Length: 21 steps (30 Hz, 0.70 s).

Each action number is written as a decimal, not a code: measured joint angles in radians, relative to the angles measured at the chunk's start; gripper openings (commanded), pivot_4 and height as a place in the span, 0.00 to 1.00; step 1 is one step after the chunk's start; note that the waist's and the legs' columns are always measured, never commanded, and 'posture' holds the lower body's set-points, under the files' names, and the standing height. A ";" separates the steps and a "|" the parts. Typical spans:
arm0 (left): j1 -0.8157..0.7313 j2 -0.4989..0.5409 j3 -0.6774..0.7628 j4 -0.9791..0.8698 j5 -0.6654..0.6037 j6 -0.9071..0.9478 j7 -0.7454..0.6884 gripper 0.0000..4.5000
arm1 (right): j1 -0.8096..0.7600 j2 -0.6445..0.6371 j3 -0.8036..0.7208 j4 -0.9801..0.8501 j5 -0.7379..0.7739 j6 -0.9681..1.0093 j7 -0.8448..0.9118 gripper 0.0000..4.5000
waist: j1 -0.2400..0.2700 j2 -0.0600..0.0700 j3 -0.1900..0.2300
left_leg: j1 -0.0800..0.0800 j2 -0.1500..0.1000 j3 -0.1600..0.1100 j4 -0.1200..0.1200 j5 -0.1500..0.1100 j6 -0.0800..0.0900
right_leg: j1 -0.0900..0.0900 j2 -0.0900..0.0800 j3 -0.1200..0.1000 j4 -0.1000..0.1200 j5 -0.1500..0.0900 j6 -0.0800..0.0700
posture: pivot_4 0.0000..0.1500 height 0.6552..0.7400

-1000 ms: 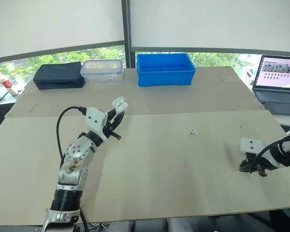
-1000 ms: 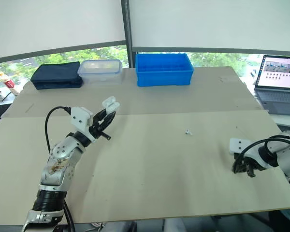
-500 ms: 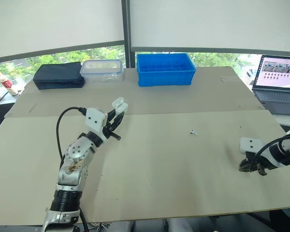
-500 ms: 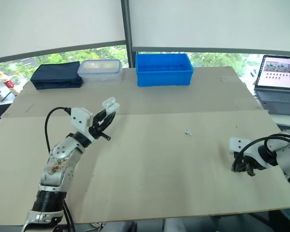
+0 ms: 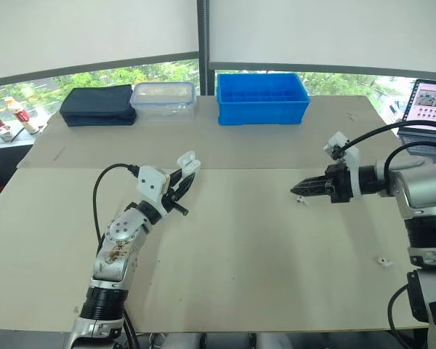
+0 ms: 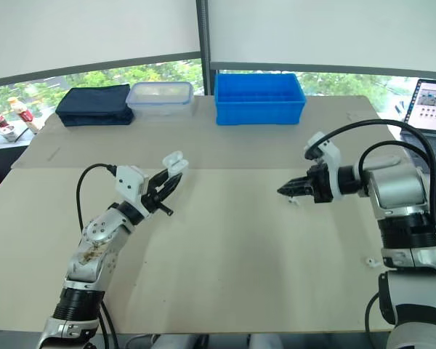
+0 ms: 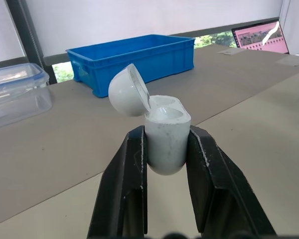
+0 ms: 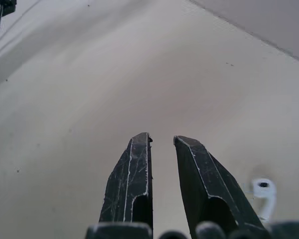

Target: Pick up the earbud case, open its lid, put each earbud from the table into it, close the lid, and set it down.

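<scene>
My left gripper is shut on the white earbud case, held upright above the table's left half with its domed lid flipped open. The case's two wells look empty. My right gripper points left, low over the table's middle right, its fingers a narrow gap apart with nothing between them. One white earbud lies on the table just beside those fingertips, and it also shows as the earbud in the right wrist view. A second earbud lies near the right front edge.
Along the far edge stand a blue bin, a clear lidded box and a dark pouch. A laptop sits at the far right. Small bottles stand off the table's far left.
The camera has shifted. My right arm swung from the right front edge up and left to the middle earbud. A second earbud now shows where that gripper was. The left gripper still holds the case.
</scene>
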 measured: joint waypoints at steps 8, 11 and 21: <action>0.000 0.006 -0.005 0.002 0.000 0.003 -0.019 0.13 | 0.118 -0.303 0.100 0.015 -0.085 -0.429 0.181 0.54 | -0.010 0.000 0.000 | 0.003 -0.002 0.005 0.004 -0.002 0.004 | 0.003 -0.002 0.001 -0.001 0.002 0.004 | 1.00 1.00; 0.001 0.004 -0.008 0.002 0.001 0.002 -0.020 0.13 | 0.163 -0.371 0.133 0.084 -0.141 -0.671 0.246 0.54 | -0.026 0.000 0.000 | 0.006 0.001 0.007 0.004 -0.002 0.005 | 0.006 0.000 0.001 0.000 0.003 0.002 | 1.00 1.00; 0.020 0.000 -0.021 0.001 0.016 -0.002 -0.019 0.13 | 0.224 -0.432 0.193 0.242 -0.221 -1.137 0.261 0.54 | -0.039 0.000 0.000 | 0.009 0.003 0.014 0.003 -0.001 0.003 | 0.004 0.001 0.007 0.004 0.004 0.001 | 1.00 1.00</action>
